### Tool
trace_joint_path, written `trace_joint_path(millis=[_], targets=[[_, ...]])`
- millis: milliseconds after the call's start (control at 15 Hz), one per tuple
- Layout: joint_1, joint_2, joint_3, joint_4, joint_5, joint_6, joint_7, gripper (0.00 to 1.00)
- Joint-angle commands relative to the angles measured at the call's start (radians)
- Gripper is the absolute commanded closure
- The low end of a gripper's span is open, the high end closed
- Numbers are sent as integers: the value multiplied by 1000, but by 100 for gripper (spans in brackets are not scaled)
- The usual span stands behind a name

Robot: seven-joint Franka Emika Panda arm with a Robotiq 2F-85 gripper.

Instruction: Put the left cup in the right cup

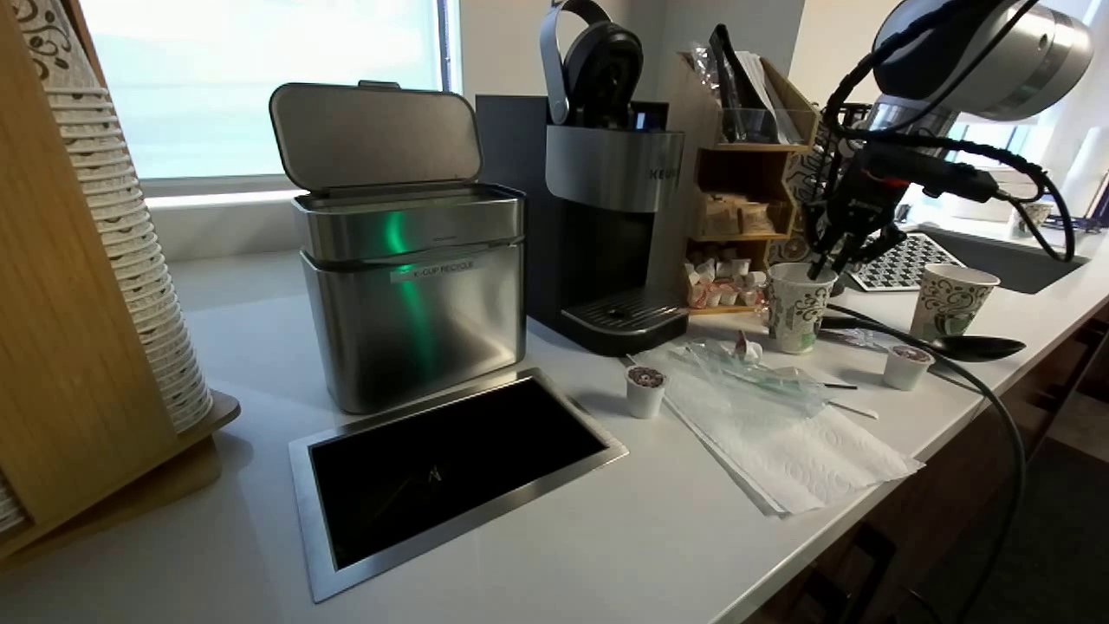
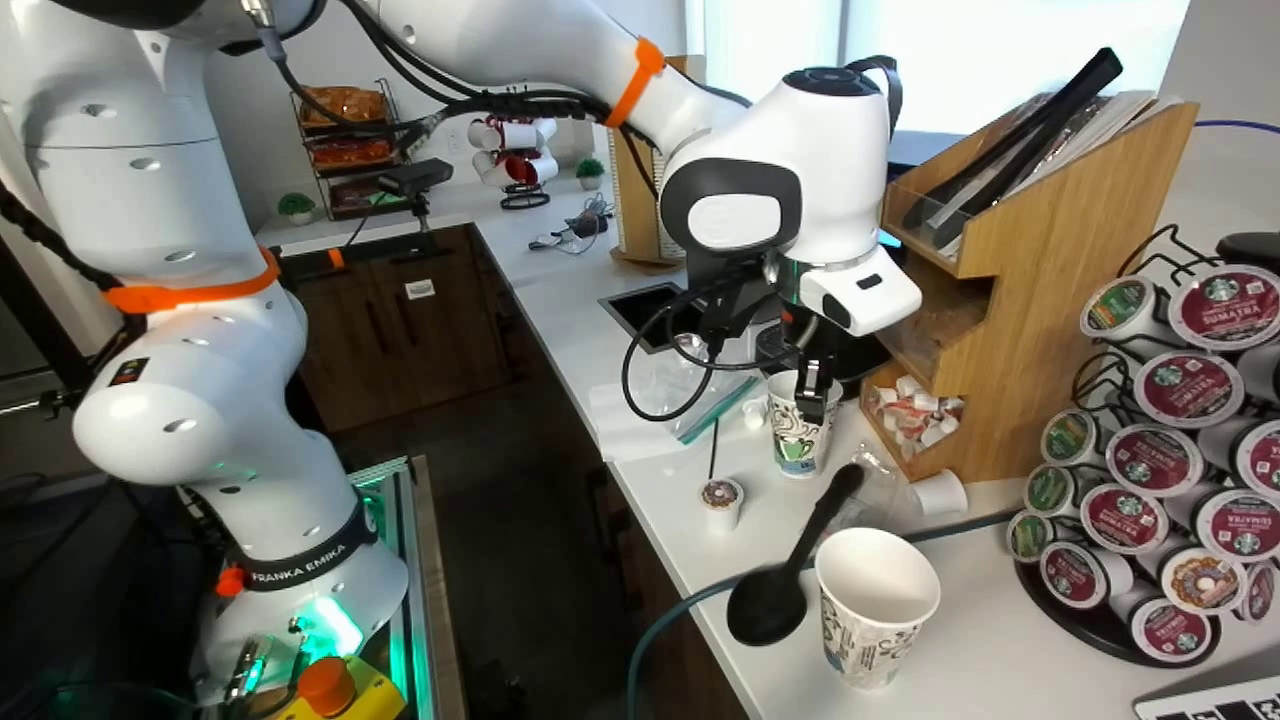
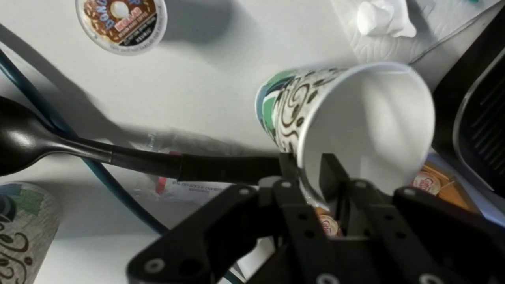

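The left cup (image 1: 795,314) stood upright on the tabletop (image 1: 606,546), mouth upward, its paper wall printed with brown scrollwork and green near the base. The tool (image 3: 309,167) was positioned at the rim of this cup with its fingers (image 3: 333,173) apart: in the wrist view, one finger was inside the mouth, the other was outside the wall, and the rim passed between them. Contact between either finger and the wall could not be determined. In both exterior views, the tool pointed downward at the cup from above. The right cup (image 2: 872,628), of similar print, stood upright and apart from the left cup, its mouth open to view. A black spoon (image 3: 142,161) lay between the cups, with its bowl just beside the right cup and the end of its handle near the left cup. A dark cable (image 3: 120,195) ran beneath the spoon. A coffee pod (image 1: 908,368) with a doughnut-printed lid stood near the front edge. A paper towel (image 1: 806,464) lay flat on the tabletop and carried a clear plastic bag (image 1: 762,381). A second pod (image 1: 645,394) stood beside the towel. Behind these items stood a coffee machine (image 1: 615,178), lid raised, and a wooden organizer (image 2: 1080,290) with filled compartments. A metal bin (image 1: 416,316), marked for K-cup recycling, stood with its lid up behind a framed opening (image 1: 468,518) in the tabletop.
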Motion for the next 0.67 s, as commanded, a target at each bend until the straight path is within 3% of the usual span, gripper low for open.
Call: trace_joint_path(millis=[0, 267, 400, 600], targets=[[-7, -37, 8, -25, -11, -2, 17, 100], [-14, -150, 4, -75, -27, -55, -58, 99], [-29, -267, -12, -126, -107, -100, -93, 99], [-95, -397, -20, -170, -322, -107, 12, 99]])
